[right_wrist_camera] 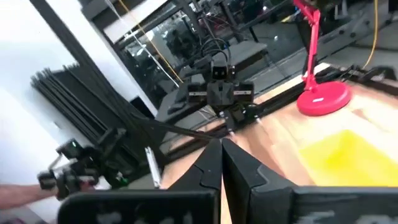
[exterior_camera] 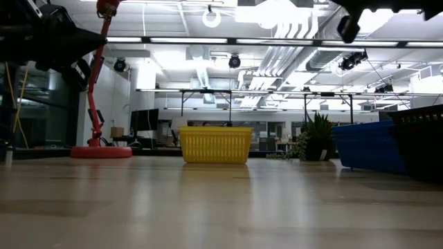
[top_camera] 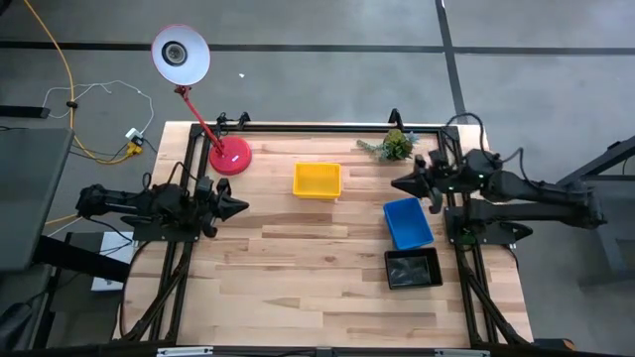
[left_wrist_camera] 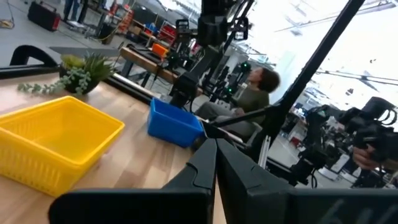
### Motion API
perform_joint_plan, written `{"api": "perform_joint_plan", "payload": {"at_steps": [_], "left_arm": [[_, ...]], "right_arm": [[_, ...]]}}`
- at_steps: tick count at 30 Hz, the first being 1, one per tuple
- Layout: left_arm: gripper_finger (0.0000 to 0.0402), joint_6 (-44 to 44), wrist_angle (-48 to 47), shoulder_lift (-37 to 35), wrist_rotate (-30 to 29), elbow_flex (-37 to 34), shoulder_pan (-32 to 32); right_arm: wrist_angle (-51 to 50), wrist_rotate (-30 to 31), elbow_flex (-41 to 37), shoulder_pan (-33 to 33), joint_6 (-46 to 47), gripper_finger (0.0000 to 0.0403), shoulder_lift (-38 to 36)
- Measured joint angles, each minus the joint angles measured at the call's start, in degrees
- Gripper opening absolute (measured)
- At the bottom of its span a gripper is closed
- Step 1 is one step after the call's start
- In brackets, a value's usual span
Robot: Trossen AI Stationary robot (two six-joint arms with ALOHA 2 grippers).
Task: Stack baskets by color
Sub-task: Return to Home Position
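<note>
Three on bench (top_camera: 298, 278): yellow stack (top_camera: 317, 180) mid-back, blue stack (top_camera: 408, 221) and black stack (top_camera: 413, 268) right side. Raised at bench sides, left pincer (top_camera: 241, 207) and right pincer (top_camera: 397, 184) hang empty, fingers together. Likely light, stiff baskets; grip a rim wall.

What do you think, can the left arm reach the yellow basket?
Probably yes. The left gripper sits at the left edge of the table, with only bare wood between it and the yellow basket; the right gripper is opposite.

Robotics lab: exposed ceiling ducts (exterior_camera: 325, 59), strip lights (exterior_camera: 208, 40), equipment benches (exterior_camera: 208, 93) behind.
</note>
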Motion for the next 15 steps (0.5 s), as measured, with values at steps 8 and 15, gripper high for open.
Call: {"api": "perform_joint_plan", "payload": {"at_steps": [8,15], "left_arm": [[0.0000,0.00,-0.11,0.00,-0.11,0.00,0.00],[0.0001,0.00,-0.13,0.00,-0.26,0.00,0.00]], "right_arm": [[-8.06,-2.86,-3.99,0.00,-6.24,0.0000,-16.35],[11.54,-0.68,-22.02,0.02,-1.10,0.0000,-29.23]]}}
